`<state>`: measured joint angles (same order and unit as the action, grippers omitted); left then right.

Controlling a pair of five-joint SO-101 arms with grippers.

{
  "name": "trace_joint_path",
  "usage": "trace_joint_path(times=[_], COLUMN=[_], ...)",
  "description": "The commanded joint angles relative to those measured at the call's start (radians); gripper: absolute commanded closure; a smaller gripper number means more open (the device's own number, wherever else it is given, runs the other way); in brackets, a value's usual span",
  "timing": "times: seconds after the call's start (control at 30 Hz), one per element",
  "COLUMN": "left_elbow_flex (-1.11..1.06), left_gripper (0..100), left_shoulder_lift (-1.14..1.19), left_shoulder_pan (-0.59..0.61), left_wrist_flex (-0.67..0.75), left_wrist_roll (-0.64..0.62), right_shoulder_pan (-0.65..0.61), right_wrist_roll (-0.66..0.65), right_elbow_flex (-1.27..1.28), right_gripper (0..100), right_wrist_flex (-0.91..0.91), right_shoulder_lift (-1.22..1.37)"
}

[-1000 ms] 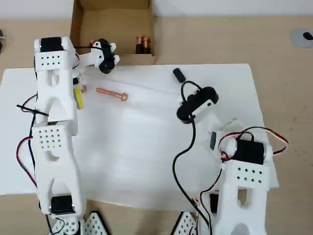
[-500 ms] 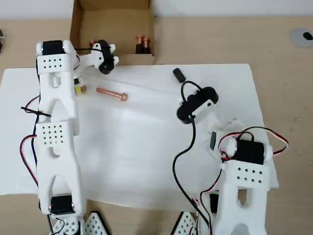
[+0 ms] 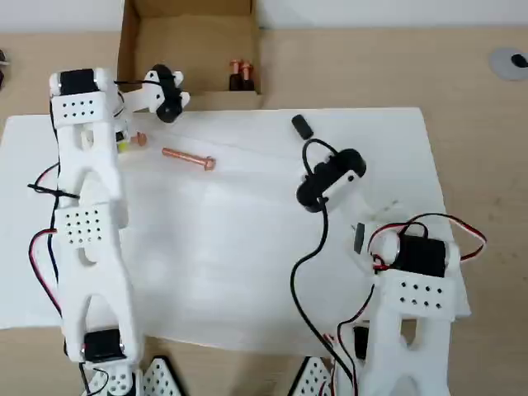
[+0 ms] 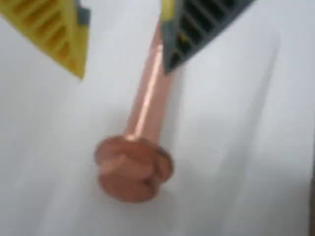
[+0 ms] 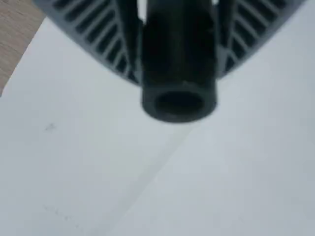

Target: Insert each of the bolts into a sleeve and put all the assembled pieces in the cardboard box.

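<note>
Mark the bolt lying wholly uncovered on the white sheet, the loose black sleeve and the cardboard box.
bolt [image 3: 188, 157], high view, middle of its shank.
loose black sleeve [image 3: 302, 126], high view, middle of its side.
cardboard box [image 3: 194, 49], high view, bare floor inside.

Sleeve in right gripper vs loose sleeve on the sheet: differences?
The held sleeve is clamped in the right gripper; the loose sleeve lies free on the white sheet. The held sleeve's open end juts past the fingers; the loose sleeve lies on its side. Both are black.

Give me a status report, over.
Left gripper open over a bolt. Right gripper shut on a sleeve. Second bolt loose on the paper.
</note>
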<state>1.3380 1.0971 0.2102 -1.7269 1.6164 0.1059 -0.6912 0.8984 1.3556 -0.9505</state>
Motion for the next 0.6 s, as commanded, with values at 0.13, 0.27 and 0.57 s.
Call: trace_joint_path(times=[0.13,0.27,0.57], left_elbow_flex=[0.021,0.038,0.052], left_gripper=[88,88,88], left_shoulder_lift=[0.008,0.053,0.185], left_shoulder_pan=[0.021,0.020,-0.029], left_wrist_flex=[0.005,0.025,0.121], left_wrist_roll=[0.117,0.118,0.120], right_shoulder_pan=[-0.008,-0.007,-0.010], right_wrist_roll=[-0.021,-0.021,-0.018], right_elbow_flex=[-0.067,-0.065,-0.105], right_gripper=[98.6,98.6,98.6], right_wrist_flex=[0.069,0.075,0.107], right_shoulder_lift=[-0.013,-0.013,-0.005])
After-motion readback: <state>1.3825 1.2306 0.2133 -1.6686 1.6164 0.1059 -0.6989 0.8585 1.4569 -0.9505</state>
